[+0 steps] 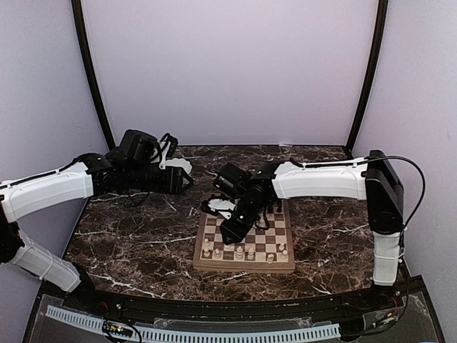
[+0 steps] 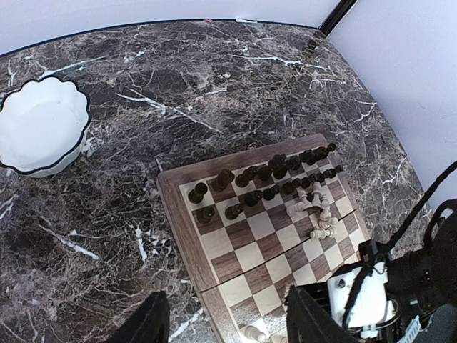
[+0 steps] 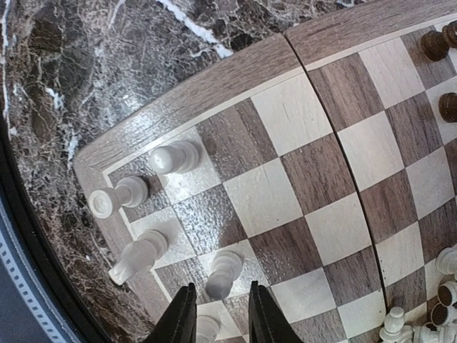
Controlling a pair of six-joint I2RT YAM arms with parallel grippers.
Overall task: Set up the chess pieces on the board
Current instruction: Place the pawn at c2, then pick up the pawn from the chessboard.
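Note:
The board lies on the marble table in front of the right arm. My right gripper hangs low over the board's near-left corner. Its jaws stand slightly apart, open, around the head of an upright white pawn, with a gap on each side. Several more white pieces stand on the corner squares. Dark pieces fill the far two rows, and a heap of white pieces lies beside them. My left gripper is open and empty, held high to the left of the board.
A white scalloped dish sits on the table far left of the board. The right arm reaches across above the board's far half. Purple walls close the back and sides.

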